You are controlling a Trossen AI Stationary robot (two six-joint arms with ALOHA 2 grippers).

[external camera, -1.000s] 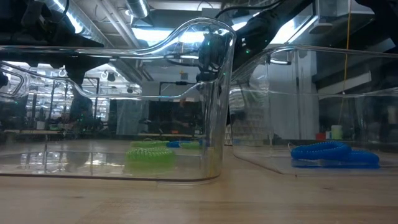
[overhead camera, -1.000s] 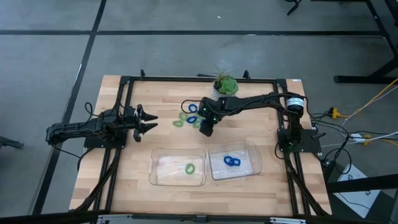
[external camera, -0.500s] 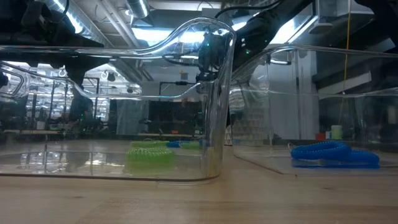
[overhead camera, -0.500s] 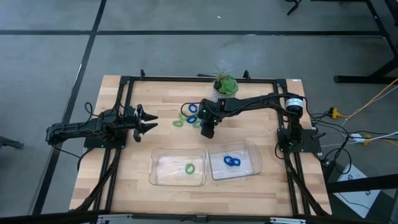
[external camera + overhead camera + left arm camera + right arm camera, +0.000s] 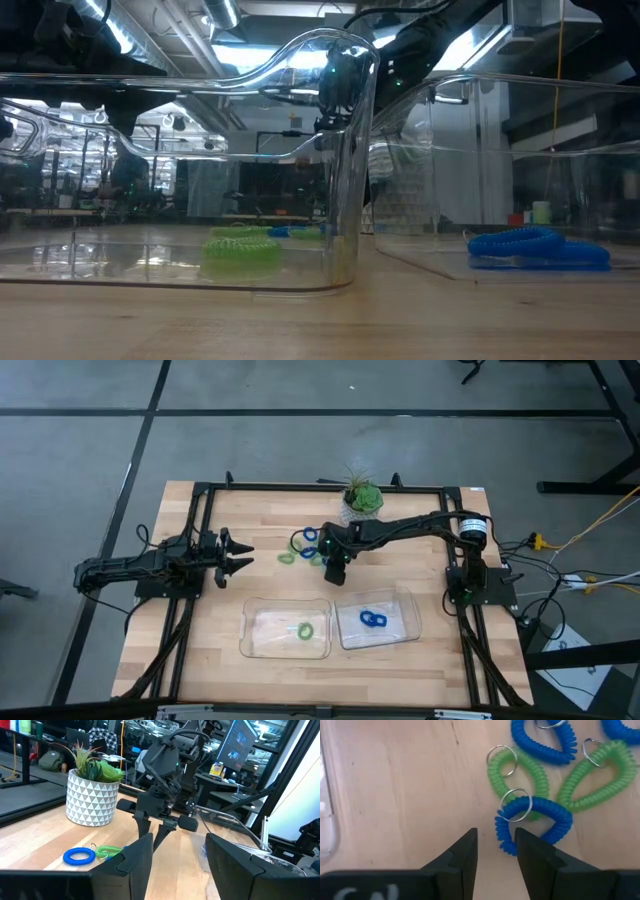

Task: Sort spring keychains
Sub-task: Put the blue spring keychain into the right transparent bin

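I am looking down on a wooden table point(image 5: 200, 630) with an arm at each side. Near the front edge sit two clear trays side by side, one per colour: the left tray point(image 5: 285, 629) holds one green spring keychain point(image 5: 305, 630), the right tray point(image 5: 377, 619) holds blue ones point(image 5: 372, 619), so sorting is under way but far from done. Behind them, near a potted plant point(image 5: 361, 496), the unsorted pile of spring keychains point(image 5: 302, 546) lies loose on the wood.

My right arm reaches across from its base to that pile. Its right gripper point(image 5: 495, 845) hangs just above the heap, fingers spread only a little, beside the end of a blue keychain point(image 5: 535, 822) that lies over a green one point(image 5: 517, 775). I judge the blue coil is the next pick, since it sits on top. Overlapping coils may drag a neighbour along.

My left gripper point(image 5: 238, 554) waits at the table's left side, fingers spread, well apart from the pile and clear of the working arm.
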